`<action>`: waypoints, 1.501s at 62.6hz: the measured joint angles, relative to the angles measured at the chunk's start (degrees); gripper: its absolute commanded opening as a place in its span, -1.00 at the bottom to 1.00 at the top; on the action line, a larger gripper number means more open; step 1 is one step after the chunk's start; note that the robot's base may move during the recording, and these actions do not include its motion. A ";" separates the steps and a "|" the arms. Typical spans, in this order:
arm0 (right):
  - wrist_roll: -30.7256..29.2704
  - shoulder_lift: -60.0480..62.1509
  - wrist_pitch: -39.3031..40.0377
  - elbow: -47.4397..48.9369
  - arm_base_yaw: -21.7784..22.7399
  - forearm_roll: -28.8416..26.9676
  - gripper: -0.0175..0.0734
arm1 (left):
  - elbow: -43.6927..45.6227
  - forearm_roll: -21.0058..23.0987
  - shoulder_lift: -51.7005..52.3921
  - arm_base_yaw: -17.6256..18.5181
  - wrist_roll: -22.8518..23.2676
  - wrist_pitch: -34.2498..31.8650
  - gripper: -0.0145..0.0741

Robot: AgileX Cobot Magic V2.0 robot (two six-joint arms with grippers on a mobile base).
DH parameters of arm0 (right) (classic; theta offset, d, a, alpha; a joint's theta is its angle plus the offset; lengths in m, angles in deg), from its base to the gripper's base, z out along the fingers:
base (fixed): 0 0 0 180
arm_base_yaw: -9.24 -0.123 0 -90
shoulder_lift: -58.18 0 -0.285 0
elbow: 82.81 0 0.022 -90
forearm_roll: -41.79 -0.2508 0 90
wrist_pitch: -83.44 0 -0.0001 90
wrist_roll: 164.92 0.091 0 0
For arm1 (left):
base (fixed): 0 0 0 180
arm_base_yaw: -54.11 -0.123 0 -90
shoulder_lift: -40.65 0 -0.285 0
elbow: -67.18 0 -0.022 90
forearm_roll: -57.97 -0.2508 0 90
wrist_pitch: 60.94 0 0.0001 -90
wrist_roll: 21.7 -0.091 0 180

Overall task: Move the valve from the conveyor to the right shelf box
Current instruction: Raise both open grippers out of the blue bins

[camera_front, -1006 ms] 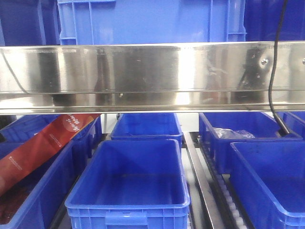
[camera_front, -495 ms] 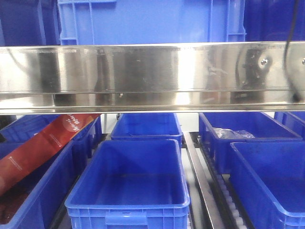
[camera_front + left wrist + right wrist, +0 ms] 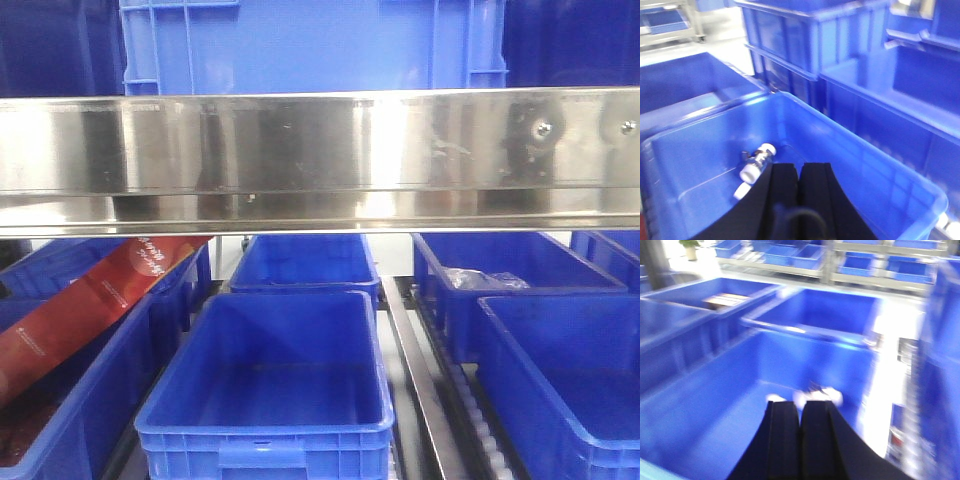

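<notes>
— How many bins can you count from out front?

— Under the steel shelf rail [image 3: 320, 150] I make it seven blue ones on the lower level, plus a few more standing above the rail. The middle front bin [image 3: 268, 440] has nothing in it that I can see. The rear bin [image 3: 520, 275] just right of the middle holds a clear plastic bag [image 3: 485, 280], and a red packet [image 3: 85, 310] leans tilted over the bins on the left.

— And the valve?

— One valve [image 3: 756, 164] in the left wrist view, lying on its side on the floor of a blue box [image 3: 890, 170], just ahead of the left gripper [image 3: 799, 172]. The right wrist view is blurred, but a whitish, shiny piece [image 3: 815, 395] lies on a blue box [image 3: 805, 330] floor just beyond the right gripper [image 3: 801, 410]; I can't tell whether that's the same valve.

— What are the pincers doing?

— Both have their black pads pressed together with only a thin seam between, nothing between them. Neither touches the valve.
</notes>
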 measured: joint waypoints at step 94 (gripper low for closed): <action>-0.11 26.40 30.97 -51.16 1.87 0.00 -0.97 | -45.68 -6.07 13.69 -0.02 0.25 -22.39 -0.92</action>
